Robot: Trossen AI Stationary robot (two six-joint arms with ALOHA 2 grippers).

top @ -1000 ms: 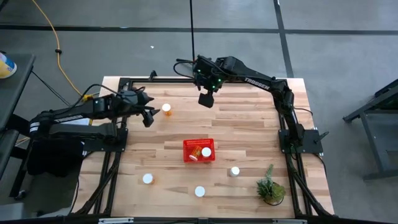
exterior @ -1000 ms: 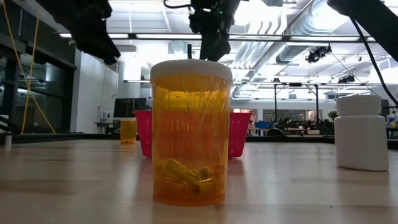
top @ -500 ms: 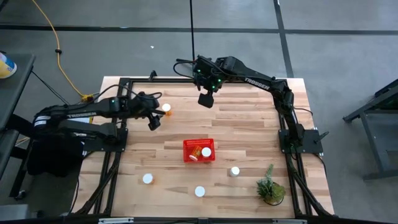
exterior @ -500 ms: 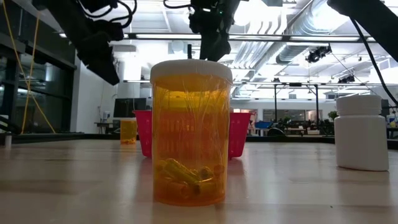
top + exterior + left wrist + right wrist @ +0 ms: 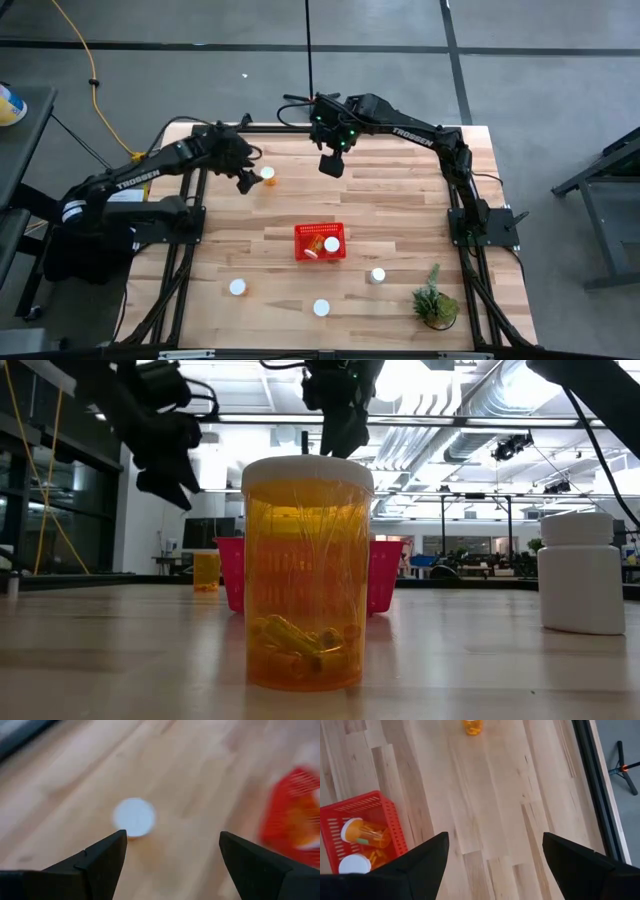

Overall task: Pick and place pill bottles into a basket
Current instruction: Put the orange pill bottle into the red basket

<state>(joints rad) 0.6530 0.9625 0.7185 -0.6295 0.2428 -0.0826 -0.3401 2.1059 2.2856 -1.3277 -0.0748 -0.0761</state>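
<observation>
The left pincer (image 5: 246, 180), fingers apart, hovered beside a light, rigid pill bottle (image 5: 268, 176), likely best gripped round its body.

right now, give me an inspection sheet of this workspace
surface: wooden table, dark frame along its edges.
job's things: red basket mid-table with two pill bottles inside, one lying on its side; one orange bottle upright near the left tool; three white-capped bottles standing on the near part of the table.
clutter: small green potted plant at the near right corner.
grippers: left tool open, raised beside the orange bottle, empty; right tool open, raised over the far middle, empty.
cables: yellow cable on the floor at far left; black wiring on both arms.
surroundings: grey floor; open hall with ceiling ducts in the low view; no people seen.
</observation>
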